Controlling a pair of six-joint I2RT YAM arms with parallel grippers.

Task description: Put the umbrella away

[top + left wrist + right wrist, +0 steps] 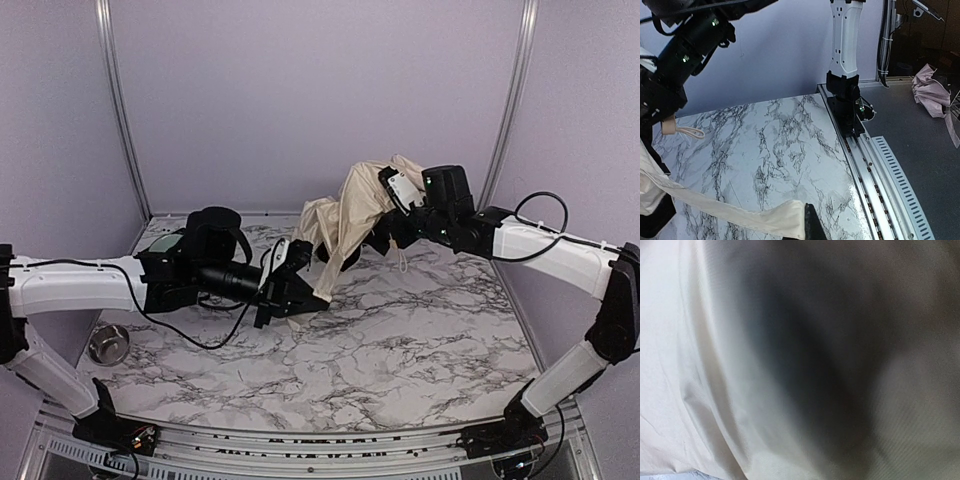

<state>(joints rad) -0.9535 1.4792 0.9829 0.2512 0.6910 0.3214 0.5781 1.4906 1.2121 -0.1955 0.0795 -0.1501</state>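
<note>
The umbrella [350, 212], a bunch of cream-beige fabric, hangs above the back of the marble table [400, 340]. My right gripper [385, 232] is buried in its folds and carries it; its fingers are hidden. Fabric [740, 390] fills the right wrist view. My left gripper [305, 295] sits lower and to the left, shut on the end of a cream strap [715, 205] that runs back to the umbrella. One dark fingertip [810, 222] shows against the strap end. A pale cord loop [682, 131] dangles under the right arm.
A small steel bowl [108, 343] stands near the table's left edge. The right arm's base [845, 100] and a metal rail [875, 170] border the table's near edge. A pink bundle of fabric [932, 90] lies off the table. Walls enclose the back and sides.
</note>
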